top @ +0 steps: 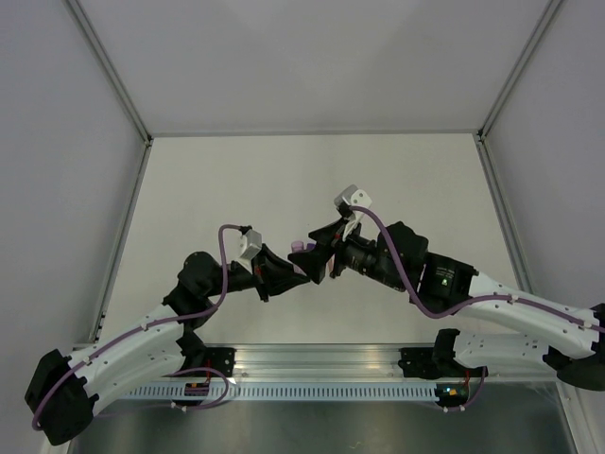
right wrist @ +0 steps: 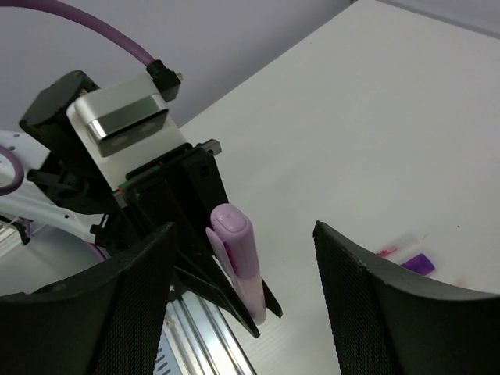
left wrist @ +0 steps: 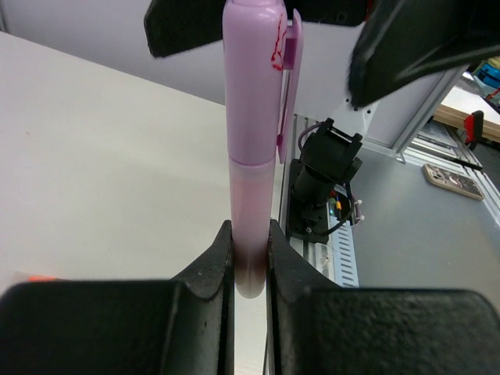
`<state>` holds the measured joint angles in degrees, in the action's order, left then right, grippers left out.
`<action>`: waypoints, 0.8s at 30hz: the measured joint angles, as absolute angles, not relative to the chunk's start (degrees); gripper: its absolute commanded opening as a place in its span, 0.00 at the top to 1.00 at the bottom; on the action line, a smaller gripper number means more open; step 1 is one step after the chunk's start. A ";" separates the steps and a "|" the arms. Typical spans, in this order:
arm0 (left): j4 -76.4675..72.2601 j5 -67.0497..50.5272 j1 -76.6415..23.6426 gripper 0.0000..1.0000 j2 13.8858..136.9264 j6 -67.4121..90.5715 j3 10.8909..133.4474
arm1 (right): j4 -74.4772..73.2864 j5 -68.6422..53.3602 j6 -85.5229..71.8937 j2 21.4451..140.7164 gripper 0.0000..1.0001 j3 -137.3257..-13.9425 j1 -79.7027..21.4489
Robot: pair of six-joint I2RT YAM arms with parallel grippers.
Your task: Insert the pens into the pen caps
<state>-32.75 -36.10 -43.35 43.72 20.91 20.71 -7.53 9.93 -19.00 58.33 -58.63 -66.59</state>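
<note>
My left gripper (left wrist: pixel 250 234) is shut on the lower end of a lilac pen (left wrist: pixel 251 203) and holds it upright above the table. A lilac cap (left wrist: pixel 254 78) with a clip sits on the pen's top end. My right gripper (right wrist: pixel 242 234) is open, with one finger on each side of the capped end and not touching it. Its black fingers (left wrist: pixel 414 47) show at the top of the left wrist view. In the top view both grippers meet at mid-table around the pen (top: pixel 301 248). A small purple cap (right wrist: pixel 418 264) and a pink piece (right wrist: pixel 388 251) lie on the table.
A small orange thing (left wrist: pixel 35 279) lies on the white table (top: pixel 284 180) right of my left gripper. Grey walls enclose the table on three sides. The aluminium rail (top: pixel 321 364) with the arm bases runs along the near edge.
</note>
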 measured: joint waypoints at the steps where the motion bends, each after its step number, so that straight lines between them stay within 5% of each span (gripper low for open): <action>1: -33.08 -36.47 -43.35 0.98 43.72 20.93 20.64 | -7.86 9.21 -18.76 58.33 0.23 -59.51 -66.59; 9: -34.92 -39.59 -43.35 0.98 43.83 21.02 20.27 | -8.47 6.85 -18.11 59.66 0.30 -65.01 -66.59; 16: -36.23 -41.12 -43.35 0.98 44.34 21.71 20.23 | -8.16 5.82 -18.17 61.08 0.61 -65.17 -66.59; 24: -36.99 -42.39 -43.35 0.98 44.51 22.11 20.23 | -4.58 2.79 -19.20 61.04 0.77 -63.00 -66.59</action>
